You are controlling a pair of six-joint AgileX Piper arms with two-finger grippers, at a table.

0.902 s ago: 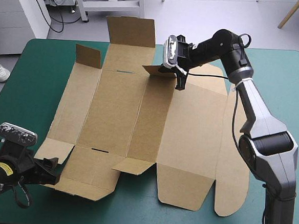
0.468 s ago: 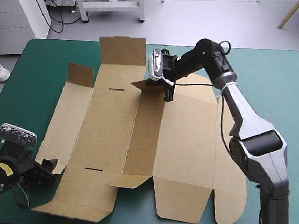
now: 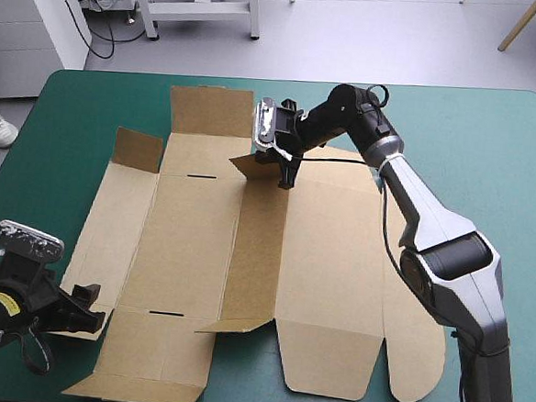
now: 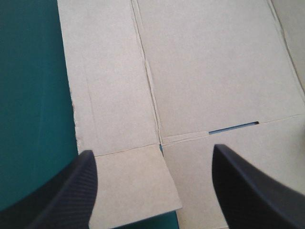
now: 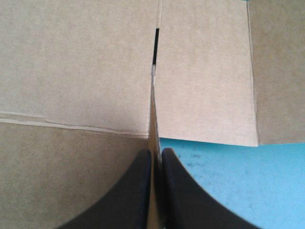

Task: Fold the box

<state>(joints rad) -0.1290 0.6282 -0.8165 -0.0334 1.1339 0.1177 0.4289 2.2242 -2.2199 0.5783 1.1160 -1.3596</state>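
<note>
The box (image 3: 328,260), a flat cut sheet of brown corrugated board, lies spread open on the teal-green desk (image 3: 510,163) and fills the middle of the high view. Its creases run from the top of the frame toward the bottom.

The right claw (image 3: 284,170), with two black fin-shaped fingers, is at the upper centre of the frame. It is almost fully pressed together on a small flap (image 3: 250,163) that stands up at the far end of the narrow panel (image 3: 255,255). In the right wrist view the board edge (image 5: 153,119) passes straight between the fingers of this claw (image 5: 156,151).

The left claw (image 3: 82,300) waits at the lower left of the frame with its fingers wide apart and nothing between them. The near left corner of the sheet (image 4: 214,71) lies just ahead of this claw (image 4: 152,151); probably it does not touch the board, but this is hard to see.

The next move seems to depend on the narrow panel: its long axis goes from the pinched flap toward the bottom of the frame, and the left arm is the nearer one to its free end.
</note>
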